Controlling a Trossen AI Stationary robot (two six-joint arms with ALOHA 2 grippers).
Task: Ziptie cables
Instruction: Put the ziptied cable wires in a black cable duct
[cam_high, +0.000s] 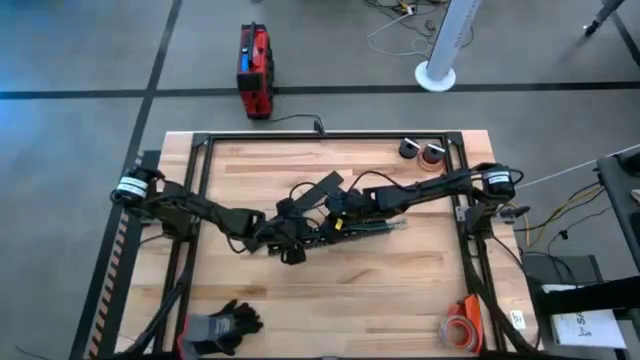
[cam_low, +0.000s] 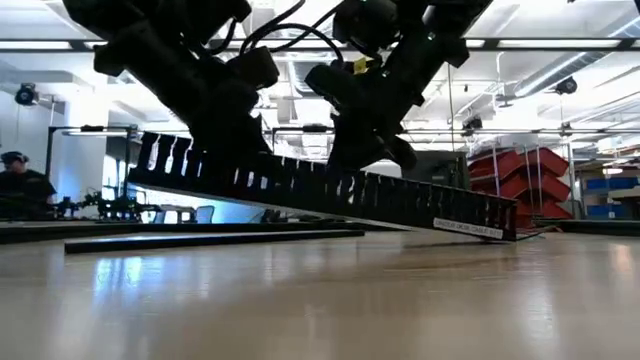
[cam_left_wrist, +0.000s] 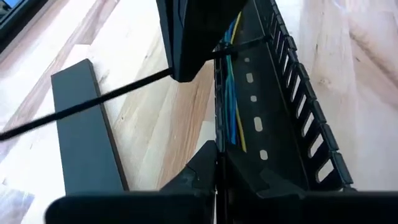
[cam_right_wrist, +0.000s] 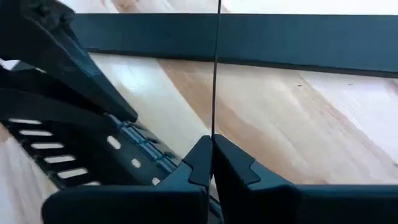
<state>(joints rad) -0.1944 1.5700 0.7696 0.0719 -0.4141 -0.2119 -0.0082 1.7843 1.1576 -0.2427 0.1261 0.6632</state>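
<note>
- Two dark arms meet at mid-table over a long black slotted strip (cam_low: 330, 192), comb-toothed along its walls, oval holes punched in its floor; in the low view it sits tilted, one end raised off the table.
- Left gripper (cam_left_wrist: 216, 163): fingers pressed together on the strip's side wall; a thin black zip tie (cam_left_wrist: 93, 102) runs across the strip.
- Right gripper (cam_right_wrist: 212, 158): fingers closed tight on a thin black strand (cam_right_wrist: 216, 68) rising straight from the tips.
- Cables (cam_left_wrist: 231, 93): thin wires, blue, green and yellow here, lying lengthwise inside the strip's channel under the tie.
- Flat matte black bar (cam_left_wrist: 84, 124) lies beside the strip.
- Table (cam_high: 400, 290): pale butcher-block wood, glossy, black metal frame round it. Gloves (cam_high: 222, 325) and tape rolls (cam_high: 463, 327) at the near edge.
- Room: grey floor, red case (cam_high: 254, 70); red bins (cam_low: 540, 185), a seated person (cam_low: 22, 185) far off.
</note>
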